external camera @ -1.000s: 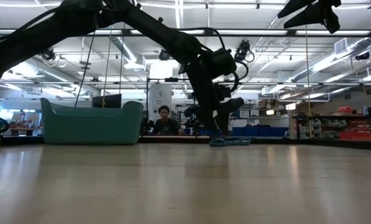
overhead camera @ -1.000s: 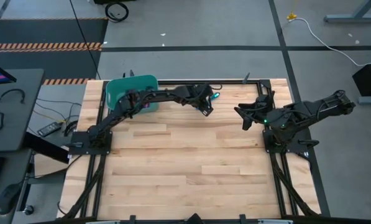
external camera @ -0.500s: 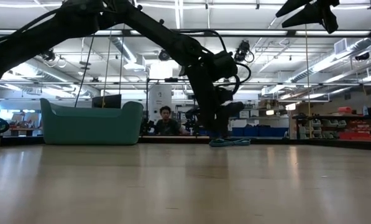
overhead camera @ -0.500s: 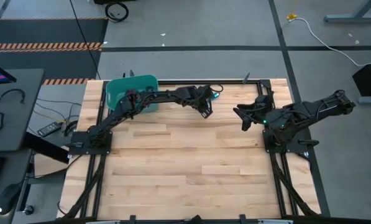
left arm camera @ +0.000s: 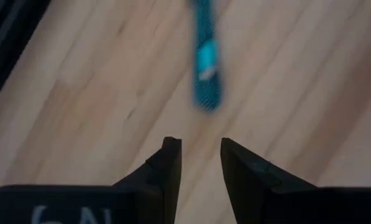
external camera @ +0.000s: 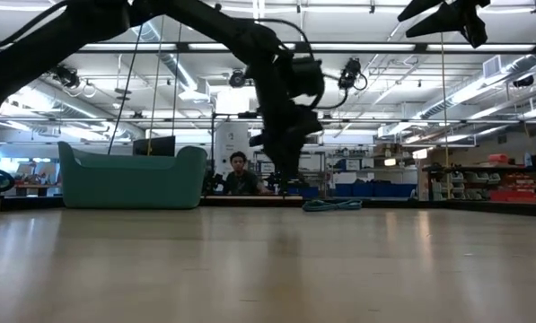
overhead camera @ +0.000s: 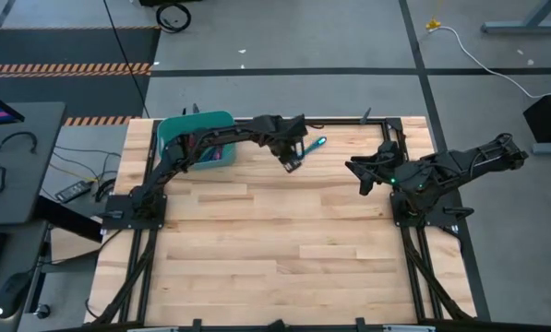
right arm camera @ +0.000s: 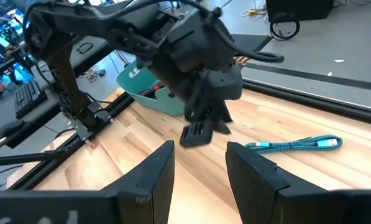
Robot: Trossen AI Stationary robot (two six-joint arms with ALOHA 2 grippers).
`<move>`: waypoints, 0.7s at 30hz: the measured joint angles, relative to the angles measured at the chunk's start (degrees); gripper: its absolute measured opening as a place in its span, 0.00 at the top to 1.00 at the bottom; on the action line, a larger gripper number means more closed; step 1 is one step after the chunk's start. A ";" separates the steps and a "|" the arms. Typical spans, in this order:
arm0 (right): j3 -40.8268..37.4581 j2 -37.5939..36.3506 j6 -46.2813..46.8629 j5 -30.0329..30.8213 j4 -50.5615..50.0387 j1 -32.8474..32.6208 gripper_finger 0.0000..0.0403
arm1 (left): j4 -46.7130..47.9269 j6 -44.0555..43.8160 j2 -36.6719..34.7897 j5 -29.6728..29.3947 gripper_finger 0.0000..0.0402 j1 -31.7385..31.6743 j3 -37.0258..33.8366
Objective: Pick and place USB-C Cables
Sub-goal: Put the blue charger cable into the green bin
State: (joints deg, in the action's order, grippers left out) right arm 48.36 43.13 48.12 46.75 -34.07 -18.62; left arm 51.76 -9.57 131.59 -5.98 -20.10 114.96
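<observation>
Left gripper [overhead camera: 290, 163] above table [overhead camera: 257, 240], fingers slightly parted, empty, near teal cable [overhead camera: 314, 145]; right gripper [overhead camera: 356, 168] parted, empty.

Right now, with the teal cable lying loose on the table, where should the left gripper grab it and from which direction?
Grip the teal cable mid-length, coming straight down from above. It lies flat on the wooden table as a thin, narrow strip, so the fingers should probably straddle it across its width. The left gripper hangs open beside it, empty. The right gripper waits farther off.
</observation>
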 joint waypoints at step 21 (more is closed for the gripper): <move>0.04 6.61 4.28 -0.32 7.06 -0.01 0.63 | -20.12 8.55 2.50 10.82 0.39 -5.24 -0.02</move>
State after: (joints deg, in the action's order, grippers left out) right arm 48.40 49.74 52.40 46.43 -27.00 -18.63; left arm 31.64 -1.01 134.09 4.84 -25.34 114.93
